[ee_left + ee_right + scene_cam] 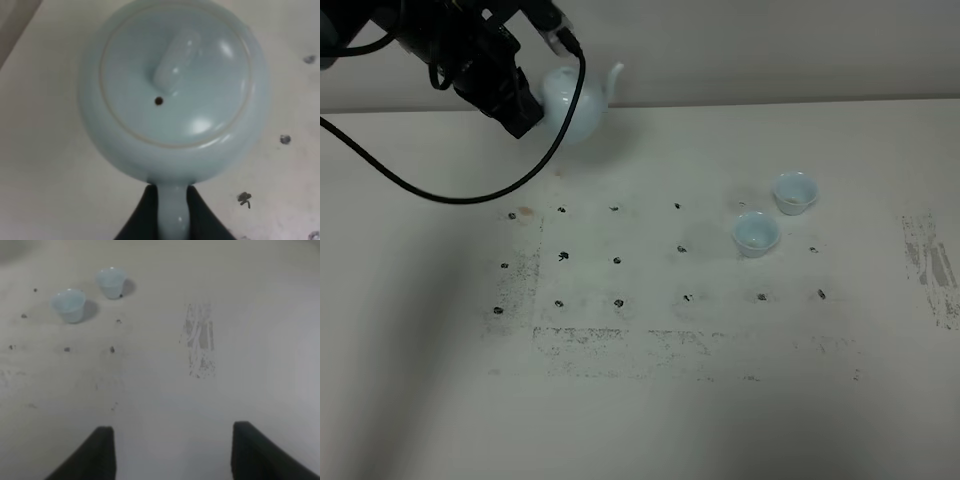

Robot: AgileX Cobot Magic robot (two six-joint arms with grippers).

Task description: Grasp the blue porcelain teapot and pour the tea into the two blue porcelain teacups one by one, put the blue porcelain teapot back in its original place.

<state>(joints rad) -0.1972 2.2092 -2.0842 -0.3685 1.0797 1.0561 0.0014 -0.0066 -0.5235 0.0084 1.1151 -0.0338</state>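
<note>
The blue porcelain teapot (576, 103) is at the back left of the table, upright, spout pointing right. My left gripper (532, 112) is shut on its loop handle. In the left wrist view the teapot (175, 90) fills the frame from above, with its knobbed lid, and the two black fingers (147, 212) pinch the handle (173, 212). The two blue porcelain teacups stand upright at the right middle: one nearer the front (757, 233) and one behind it (795, 192). They also show in the right wrist view (69, 305) (111, 282). My right gripper (170, 450) is open and empty, away from the cups.
The white table (640, 400) carries a grid of black dot marks (617, 260) and scuffed grey patches, one at the right edge (930, 265). A black cable (430, 190) loops from the left arm over the table's back left.
</note>
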